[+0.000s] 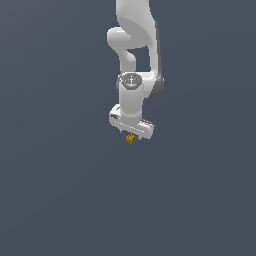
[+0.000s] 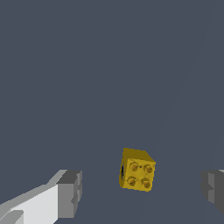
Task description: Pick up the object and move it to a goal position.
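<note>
Between the two grey fingertips [image 2: 70, 192] sits the object [image 2: 137, 169], a small yellow-gold brick with four studs on the face turned toward the wrist camera. The fingers stand wide apart, with clear space on both sides of the brick; neither pad touches it. From the exterior view the white gripper [image 1: 133, 132] points straight down, the brick [image 1: 130, 138] showing just under its lower edge. Above it the arm [image 1: 134, 60] rises nearly vertical, its wrist joint facing outward and the upper links running out of the top of the view. Behind everything lies a plain dark slate-grey surface [image 1: 55, 190], flat and unmarked.
</note>
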You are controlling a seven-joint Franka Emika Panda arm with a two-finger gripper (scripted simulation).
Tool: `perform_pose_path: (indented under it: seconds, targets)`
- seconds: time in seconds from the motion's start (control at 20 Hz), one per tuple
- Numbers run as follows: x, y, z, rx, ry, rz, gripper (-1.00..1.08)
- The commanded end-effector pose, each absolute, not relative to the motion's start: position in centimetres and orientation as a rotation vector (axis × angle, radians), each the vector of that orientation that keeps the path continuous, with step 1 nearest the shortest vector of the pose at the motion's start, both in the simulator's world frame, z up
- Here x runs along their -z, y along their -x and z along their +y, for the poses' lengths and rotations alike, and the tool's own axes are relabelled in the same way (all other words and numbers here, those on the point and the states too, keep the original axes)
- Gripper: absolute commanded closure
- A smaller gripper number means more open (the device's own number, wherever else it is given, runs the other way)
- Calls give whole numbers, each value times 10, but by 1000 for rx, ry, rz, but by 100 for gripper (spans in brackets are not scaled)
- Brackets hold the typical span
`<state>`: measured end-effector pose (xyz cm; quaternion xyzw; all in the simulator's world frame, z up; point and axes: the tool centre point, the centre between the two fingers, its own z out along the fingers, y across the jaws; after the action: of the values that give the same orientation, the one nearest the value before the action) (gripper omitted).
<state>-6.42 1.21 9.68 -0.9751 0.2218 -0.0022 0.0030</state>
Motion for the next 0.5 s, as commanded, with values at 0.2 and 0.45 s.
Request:
perform_pose_path:
  seconds: [0.2,0.45]
  targets:
    - [-80,86,15,2,3019,862,-92]
    - [-74,95,16,0,3001,927,-92]
